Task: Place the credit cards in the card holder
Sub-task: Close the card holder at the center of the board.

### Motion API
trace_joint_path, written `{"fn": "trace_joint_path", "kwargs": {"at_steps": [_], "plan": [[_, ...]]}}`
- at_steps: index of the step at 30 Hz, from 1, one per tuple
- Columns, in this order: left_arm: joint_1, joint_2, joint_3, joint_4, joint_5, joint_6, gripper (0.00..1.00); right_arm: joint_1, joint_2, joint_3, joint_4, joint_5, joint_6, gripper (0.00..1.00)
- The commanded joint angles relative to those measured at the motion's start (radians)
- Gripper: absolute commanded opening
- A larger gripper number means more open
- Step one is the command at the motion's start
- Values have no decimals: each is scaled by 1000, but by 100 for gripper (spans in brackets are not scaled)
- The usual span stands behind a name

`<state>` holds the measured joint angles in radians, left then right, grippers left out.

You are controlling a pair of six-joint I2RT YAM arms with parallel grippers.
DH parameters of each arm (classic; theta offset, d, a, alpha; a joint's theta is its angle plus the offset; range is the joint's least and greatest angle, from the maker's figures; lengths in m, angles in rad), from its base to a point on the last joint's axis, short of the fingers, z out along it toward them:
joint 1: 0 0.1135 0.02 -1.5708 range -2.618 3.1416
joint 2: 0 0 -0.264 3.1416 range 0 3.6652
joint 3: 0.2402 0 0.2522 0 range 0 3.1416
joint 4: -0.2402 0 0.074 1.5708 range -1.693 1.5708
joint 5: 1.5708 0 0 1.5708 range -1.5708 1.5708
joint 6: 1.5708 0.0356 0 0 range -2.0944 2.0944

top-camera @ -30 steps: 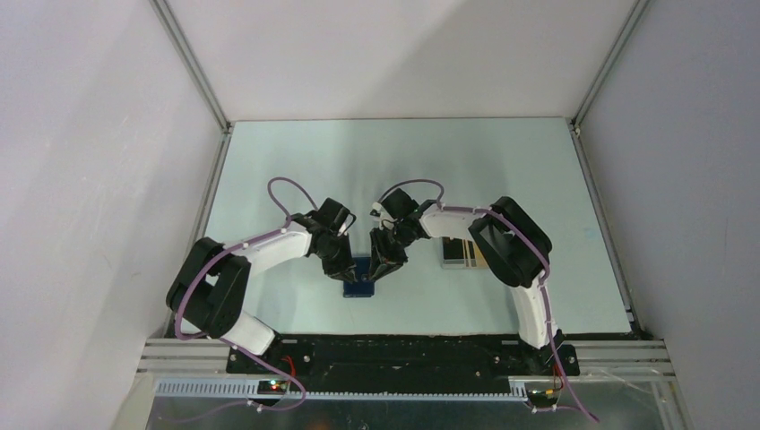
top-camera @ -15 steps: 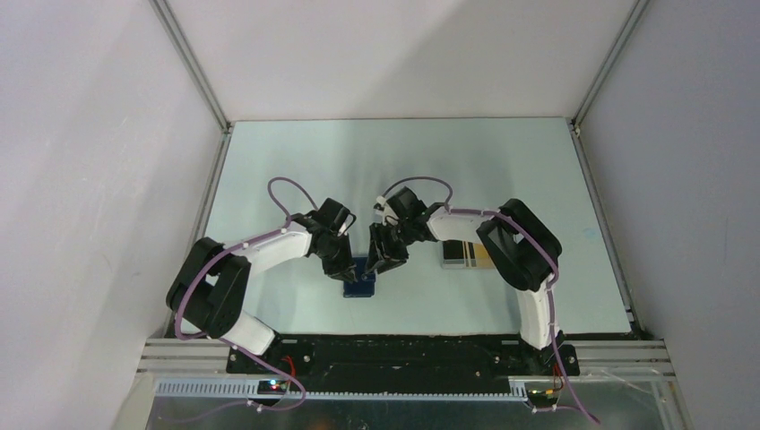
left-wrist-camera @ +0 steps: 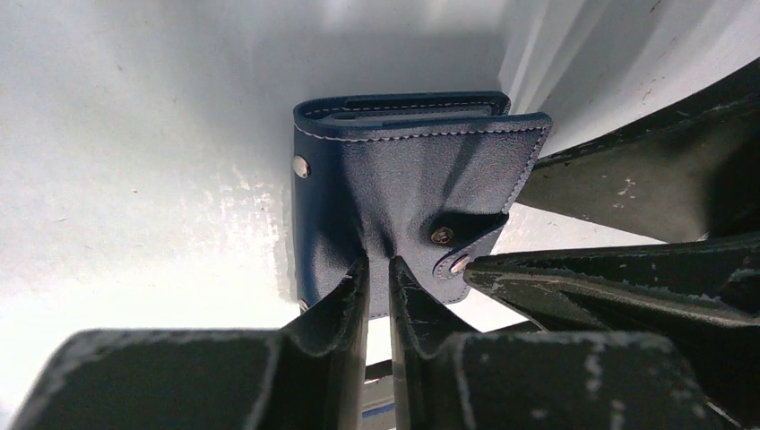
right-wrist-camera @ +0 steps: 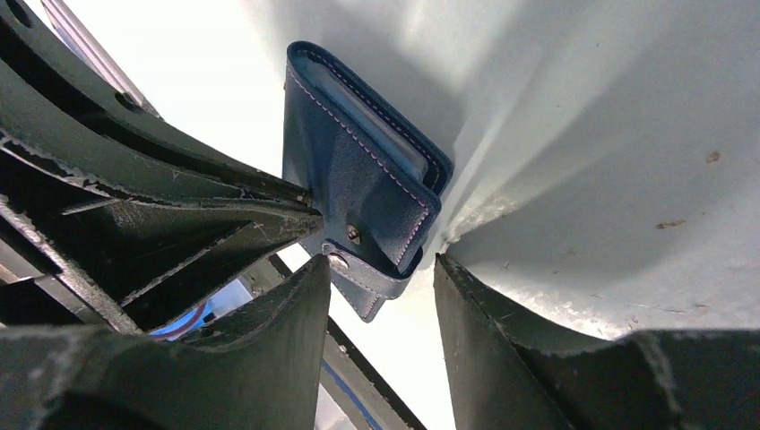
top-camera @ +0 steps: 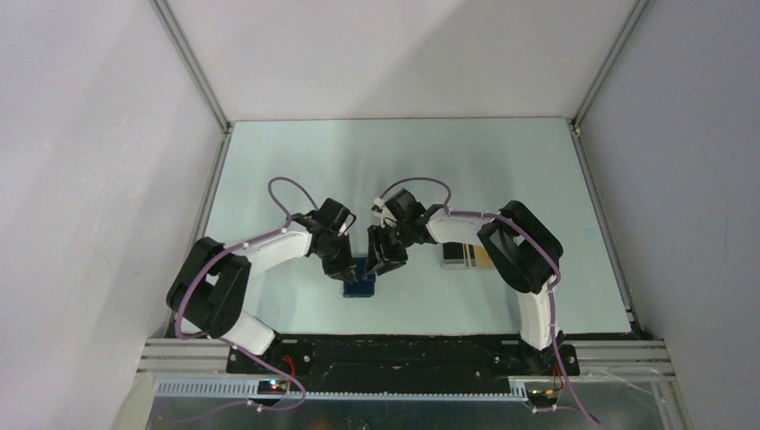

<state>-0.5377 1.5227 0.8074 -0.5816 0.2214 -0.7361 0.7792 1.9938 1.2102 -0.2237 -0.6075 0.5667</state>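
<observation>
Two grippers are meeting at one small dark navy-blue folding leather card holder (left-wrist-camera: 403, 179), which is lying flat on the pale tabletop (top-camera: 269, 161), near the middle of its near edge. Its front flap is being touched by the left gripper (left-wrist-camera: 378, 273), whose jaws are narrow and nearly closed, pinching nothing. The right gripper (right-wrist-camera: 381, 269) is being held with its jaws apart, gripping nothing, and the snap tab is lying between them, close to one jaw.

No card is being shown inside the folded holder in either wrist view; only its pale inner layers are showing at the edge. The thin orange-yellow rectangular credit cards (top-camera: 480, 259) are lying well apart from it, toward the right edge of the tabletop. They are beside a clear plastic case with a black-grey base (top-camera: 455, 255), and both are partly hidden by the right arm, so their number cannot be told.

By judgement, the holder is being opened and steadied, while loading is not yet being done. Each card is yet to be fetched and slid into a pocket.
</observation>
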Motion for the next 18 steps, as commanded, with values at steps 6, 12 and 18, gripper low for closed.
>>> {"fn": "trace_joint_path", "kwargs": {"at_steps": [6, 12, 18], "plan": [[-25, 43, 1, 26, 5, 17, 17, 12, -13, -18, -28, 56, -16, 50], [-25, 49, 1, 26, 3, 17, 17, 17, -36, -18, -61, 90, -36, 51], [-25, 48, 2, 28, 4, 17, 17, 20, -37, -31, -59, 86, -36, 48]]}}
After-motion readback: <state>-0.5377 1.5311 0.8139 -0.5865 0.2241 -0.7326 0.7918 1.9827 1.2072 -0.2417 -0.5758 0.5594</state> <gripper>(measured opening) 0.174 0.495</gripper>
